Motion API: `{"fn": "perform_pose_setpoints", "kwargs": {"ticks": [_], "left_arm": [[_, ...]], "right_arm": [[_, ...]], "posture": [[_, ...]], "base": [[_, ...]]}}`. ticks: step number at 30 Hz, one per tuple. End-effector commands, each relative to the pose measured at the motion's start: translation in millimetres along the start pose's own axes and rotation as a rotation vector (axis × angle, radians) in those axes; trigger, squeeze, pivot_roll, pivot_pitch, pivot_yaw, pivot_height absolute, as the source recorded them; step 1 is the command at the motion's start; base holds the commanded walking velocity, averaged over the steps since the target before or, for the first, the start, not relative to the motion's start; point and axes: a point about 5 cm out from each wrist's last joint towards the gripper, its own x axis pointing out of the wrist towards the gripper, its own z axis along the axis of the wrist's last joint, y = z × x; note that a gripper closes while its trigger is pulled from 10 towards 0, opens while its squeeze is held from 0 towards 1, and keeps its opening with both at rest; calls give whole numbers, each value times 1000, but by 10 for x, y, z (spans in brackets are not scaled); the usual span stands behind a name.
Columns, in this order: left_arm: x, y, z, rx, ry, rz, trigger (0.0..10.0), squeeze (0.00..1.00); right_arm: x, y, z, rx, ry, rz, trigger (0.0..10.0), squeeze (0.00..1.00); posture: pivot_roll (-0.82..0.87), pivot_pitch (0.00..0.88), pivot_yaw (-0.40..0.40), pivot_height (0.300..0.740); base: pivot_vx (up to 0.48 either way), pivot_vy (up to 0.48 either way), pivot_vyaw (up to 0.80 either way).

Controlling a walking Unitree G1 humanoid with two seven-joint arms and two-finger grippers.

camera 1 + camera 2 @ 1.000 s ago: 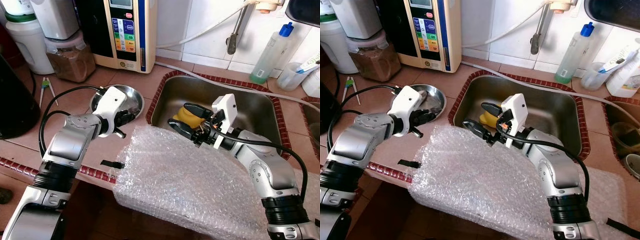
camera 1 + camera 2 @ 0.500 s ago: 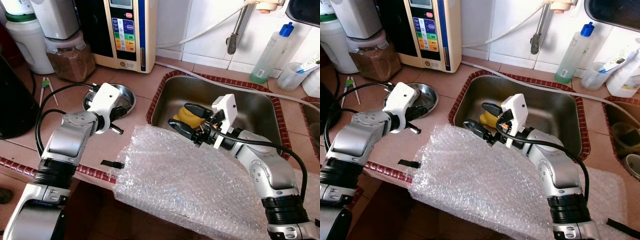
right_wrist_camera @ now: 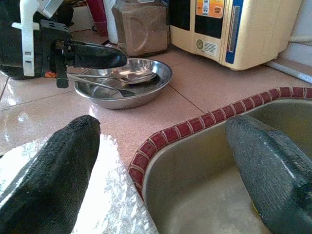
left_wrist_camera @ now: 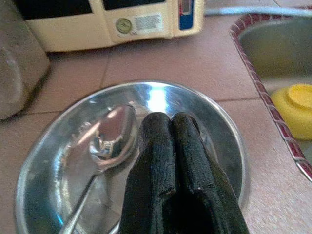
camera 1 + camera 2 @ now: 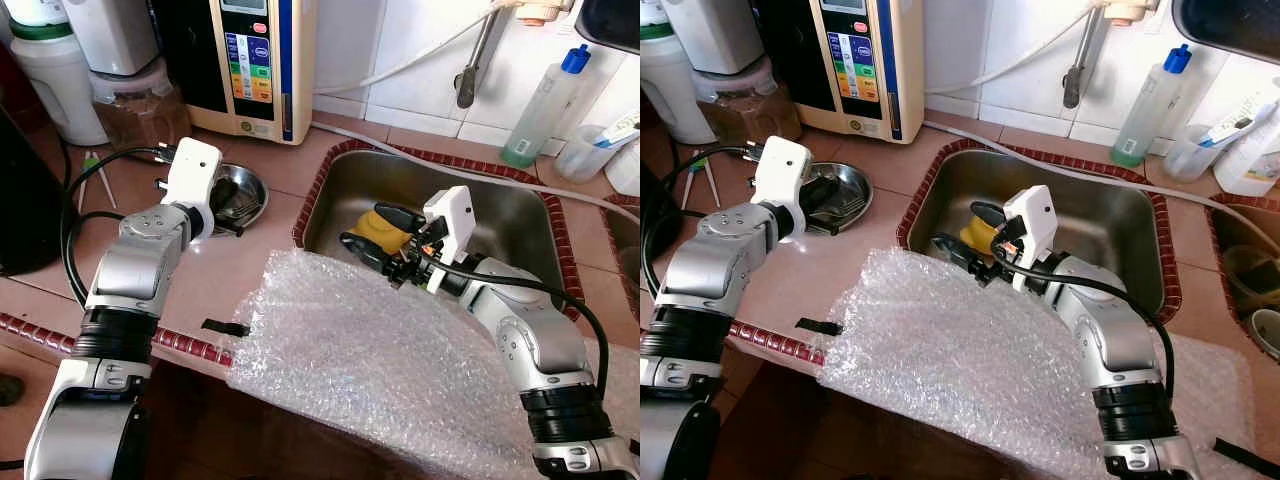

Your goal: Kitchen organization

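On the tiled counter left of the sink, the left gripper (image 4: 170, 131) hangs low over a shallow steel dish (image 5: 243, 186) with its two black fingers pressed together, clenched on nothing. A metal spoon (image 4: 109, 136) lies inside that dish, bowl toward the far rim and handle running toward the near rim, just beside the closed fingertips on their left; the fingertips are clear of the dish floor. The dish sits near the cream-coloured water purifier (image 5: 258, 60) that stands against the far wall, with a lidded jar of brown powder (image 5: 735, 105) further left.

The right gripper (image 5: 378, 232) reaches over the near left corner of the steel sink (image 5: 520, 215), its fingers spread wide apart and holding nothing. One finger sits above the red-tiled sink rim (image 3: 195, 124) and the edge of the bubble wrap; the other is over the basin. A yellow bowl (image 5: 378, 226) lies on the sink floor, showing between and just beyond the spread fingers; contact cannot be made out.

A large sheet of bubble wrap (image 5: 370, 370) covers the near counter in front of the sink. A clear bottle with a blue cap (image 5: 540, 105) stands at the far right.
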Motion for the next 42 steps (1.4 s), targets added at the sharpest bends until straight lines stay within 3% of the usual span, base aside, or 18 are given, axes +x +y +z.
{"fn": "perform_pose_setpoints", "kwargs": {"ticks": [1, 2, 3, 4, 13, 22, 42], "left_arm": [[-1, 42, 132, 11, -56, 27, 0, 0], [-1, 42, 132, 11, -56, 27, 0, 0], [-12, 108, 174, 24, -81, 66, 10000, 820], [-18, 129, 176, 5, -85, 71, 10000, 1000], [-16, 113, 34, 0, -35, 65, 10000, 1000], [10, 258, -84, 59, 21, 187, 10000, 1000], [98, 297, -156, 32, 66, 174, 10000, 1000]], "right_arm": [[7, -34, 47, -19, -11, -15, 10000, 0], [7, -34, 47, -19, -11, -15, 10000, 0], [14, -36, 43, -23, -10, -19, 10000, 0], [17, -39, 40, -27, -9, -22, 10000, 0], [55, -21, 118, -26, -46, -23, 10000, 0], [88, 23, 66, -35, -34, -7, 10000, 0], [129, 128, 44, -26, -41, 31, 10000, 0]], "posture": [[-9, 92, -44, 740], [-9, 92, -44, 740], [-8, 92, -45, 740], [-7, 92, -45, 740], [-9, 89, -44, 740], [3, 83, -37, 740], [-3, 103, -26, 740]], "base": [[0, 0, 0], [0, 0, 0], [0, 0, 0], [0, 0, 0], [0, 0, 0], [0, 0, 0], [0, 0, 0]]}}
